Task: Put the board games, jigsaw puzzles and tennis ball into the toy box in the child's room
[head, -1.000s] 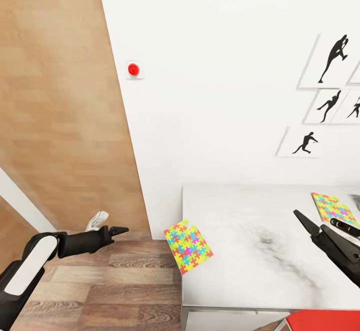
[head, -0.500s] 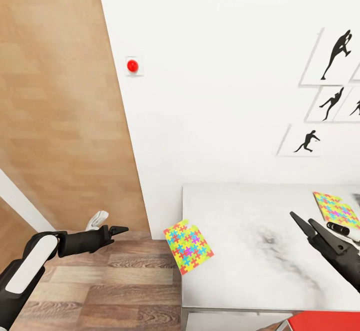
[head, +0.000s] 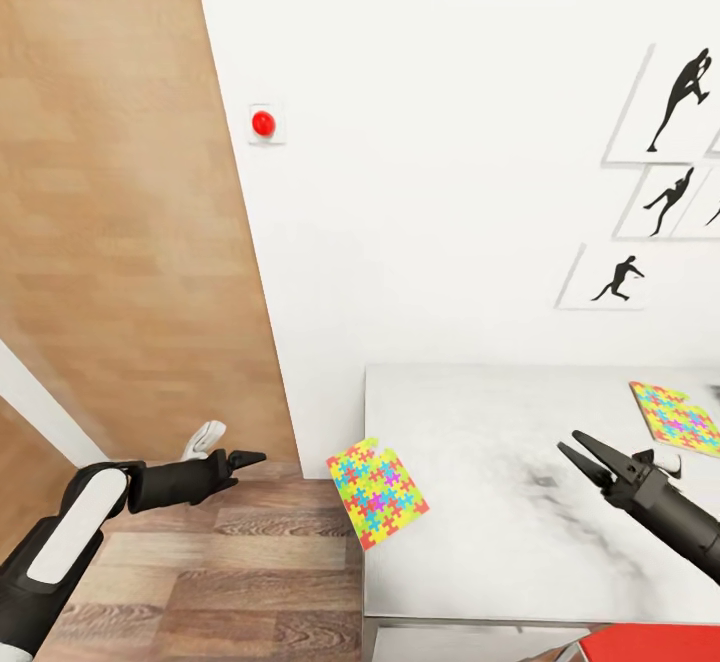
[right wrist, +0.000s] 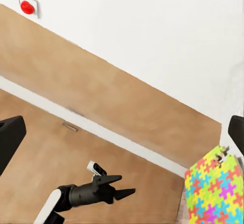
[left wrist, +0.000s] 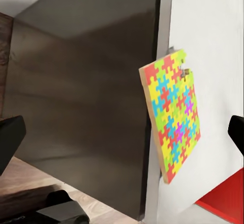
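One jigsaw puzzle [head: 378, 492] [left wrist: 173, 127] [right wrist: 216, 191] lies tilted over the left edge of the table [head: 480, 422], partly past the edge. A second jigsaw puzzle [head: 678, 418] lies flat at the table's far right. My right gripper [head: 585, 447] hovers open over the tabletop between the two puzzles, fingers pointing left. My left gripper [head: 250, 459] [right wrist: 122, 185] is open above the wooden floor, left of the table, and points at the overhanging puzzle without touching it. The toy box, board games, tennis ball and bed are out of view.
A white wall with a red button [head: 263, 123] and silhouette pictures [head: 670, 102] rises behind the table. A wood-panelled wall [head: 120, 242] runs along the left. A red object [head: 650, 647] sits below the table's near right edge. Wooden floor [head: 230, 582] lies left of the table.
My right gripper has moved left and lower over the table, away from the right puzzle. The left gripper has edged slightly right. The view has shifted a little.
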Motion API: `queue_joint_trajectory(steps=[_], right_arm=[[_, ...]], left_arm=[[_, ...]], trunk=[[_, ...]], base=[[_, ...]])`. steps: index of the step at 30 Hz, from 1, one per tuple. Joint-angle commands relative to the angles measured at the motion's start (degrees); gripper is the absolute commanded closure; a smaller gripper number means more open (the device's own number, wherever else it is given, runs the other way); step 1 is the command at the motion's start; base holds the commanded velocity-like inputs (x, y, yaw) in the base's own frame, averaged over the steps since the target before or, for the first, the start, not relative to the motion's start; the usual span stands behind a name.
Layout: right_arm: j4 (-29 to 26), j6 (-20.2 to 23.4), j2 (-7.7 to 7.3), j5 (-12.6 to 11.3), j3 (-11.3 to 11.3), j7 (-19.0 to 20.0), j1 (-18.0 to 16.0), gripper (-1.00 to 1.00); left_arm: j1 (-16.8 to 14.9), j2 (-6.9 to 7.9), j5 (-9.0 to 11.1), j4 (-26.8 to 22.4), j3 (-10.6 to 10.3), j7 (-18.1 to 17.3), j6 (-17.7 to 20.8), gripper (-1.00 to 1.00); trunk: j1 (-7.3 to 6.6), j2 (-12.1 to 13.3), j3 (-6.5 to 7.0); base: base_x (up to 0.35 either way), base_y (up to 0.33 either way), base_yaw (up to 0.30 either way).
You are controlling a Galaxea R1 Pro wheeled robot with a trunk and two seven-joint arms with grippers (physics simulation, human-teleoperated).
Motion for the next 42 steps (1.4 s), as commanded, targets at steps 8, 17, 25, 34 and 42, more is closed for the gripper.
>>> queue_joint_trajectory(steps=[8,17,25,34,42], right_arm=[[-0.5,5.5,-0.55,-2.9,0.2,1.0,0.0,-1.0],[-0.5,5.5,-1.25,-14.0,0.3,1.7,0.0,-1.0],[-0.5,5.5,-1.46,-14.8,0.2,1.7,0.0,-1.0],[-0.5,5.5,-1.49,-14.9,0.1,1.7,0.0,-1.0],[-0.5,5.5,-1.51,-14.8,0.0,1.7,0.0,-1.0]], left_arm=[[-4.5,-2.64,-0.6,9.0,-0.1,-0.3,0.1,-1.0],[-8.2,-3.95,-0.9,17.6,-0.1,-0.5,0.0,-1.0],[-8.5,-4.01,-0.7,18.2,-0.1,-0.8,0.1,-1.0],[-8.5,-4.05,-0.4,18.3,-0.9,-4.4,1.3,-1.0],[-8.8,-1.66,-0.7,18.3,-9.0,-22.8,1.3,-1.0]], trunk=[[1.77,-3.3,-1.51],[3.75,-6.9,-3.13],[5.51,-10.1,-4.56],[7.48,-13.7,-6.18],[9.24,-16.9,-7.61]], base=[[0.0,0.0,0.0],[0.0,0.0,0.0],[0.0,0.0,0.0],[0.0,0.0,0.0],[0.0,0.0,0.0]])
